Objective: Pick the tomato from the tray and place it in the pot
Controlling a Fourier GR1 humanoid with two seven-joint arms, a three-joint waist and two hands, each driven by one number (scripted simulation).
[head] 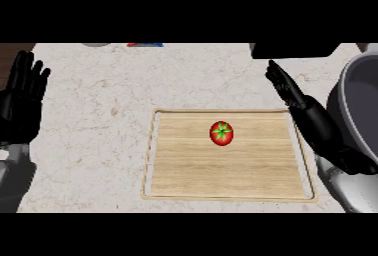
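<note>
So the biggest thing here is the pale speckled stone counter (96, 125), it fills basically the whole view. Sitting on it, a bit right of centre, is a big light wooden tray (221, 172) with a low rim all round. Over at the right edge you get part of a grey pot (359, 95), round wall and rim showing, just beside the tray.

The right hand (310, 117) comes up between the tray and the pot, right along the tray's right rim. It's seen edge-on, fingers straight and pointing away, holding nothing. The left hand (22, 100) rests way off at the left edge of the view, flat and spread, fingers up, well apart from the tray and also holding nothing.

There's a dark boxy thing (295, 50) at the top right, can't tell what it is.

The tomato (221, 133) is on the tray, in the upper middle part, red with a green star-shaped stem facing up. Nothing touches it, and the right hand is off to its right.

Tiny blue and red item (145, 44) at the far edge, too small to make out
</note>
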